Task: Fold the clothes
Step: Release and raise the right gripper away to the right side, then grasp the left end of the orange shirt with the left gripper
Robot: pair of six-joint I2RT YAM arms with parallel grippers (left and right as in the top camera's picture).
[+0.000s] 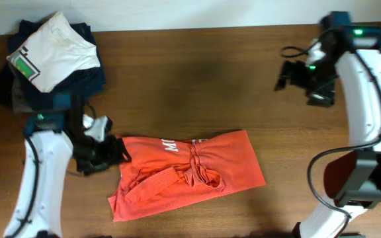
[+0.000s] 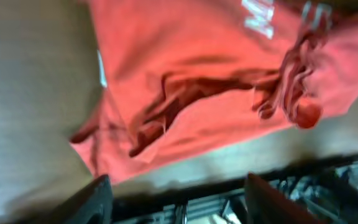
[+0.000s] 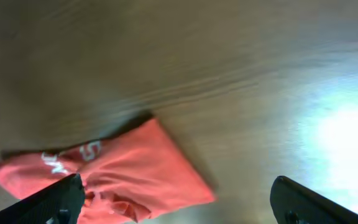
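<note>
Student: Position of the T-shirt?

Tutor: Lower centre of the overhead view, lying on the wooden table. It is orange-red, crumpled and partly doubled over itself. White lettering shows near its upper edge, and a bunched ridge of cloth runs down its middle.

Student: And the left gripper?

Tutor: Lower left of the overhead view, at the shirt's left edge. In the left wrist view its fingers stand wide apart at the bottom of the frame, holding nothing. The shirt fills the upper part of that frame.

Student: The right gripper?

Tutor: Upper right of the overhead view, well apart from the shirt. Its fingers spread toward the two bottom corners of the right wrist view, jaws wide and empty, with the shirt at lower left.

Student: Other items?

Tutor: Upper left of the overhead view holds a white shirt with a green patch, lying on a heap of dark garments.
</note>
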